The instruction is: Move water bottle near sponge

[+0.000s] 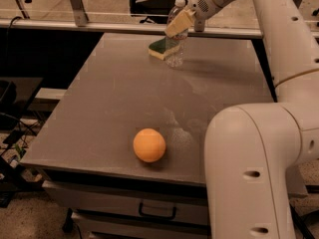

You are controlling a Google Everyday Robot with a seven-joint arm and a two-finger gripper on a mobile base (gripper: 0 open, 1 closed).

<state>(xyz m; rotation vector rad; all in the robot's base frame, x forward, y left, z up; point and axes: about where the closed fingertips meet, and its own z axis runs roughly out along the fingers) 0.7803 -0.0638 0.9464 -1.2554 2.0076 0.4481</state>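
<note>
The water bottle (175, 49) stands upright on the far part of the grey table (119, 98), its white cap showing above the gripper. The sponge (160, 47), dark green on top with a pale yellow base, lies right beside the bottle on its left, touching it or nearly so. My gripper (179, 24) is at the bottle's upper half and covers part of it. It hangs from the white arm (279, 24) that reaches in from the right.
An orange ball (149, 145) sits near the table's front edge. The arm's large white elbow (249, 168) fills the lower right. A metal rail (99, 25) runs behind the table. A drawer with a handle (157, 214) sits below the front edge.
</note>
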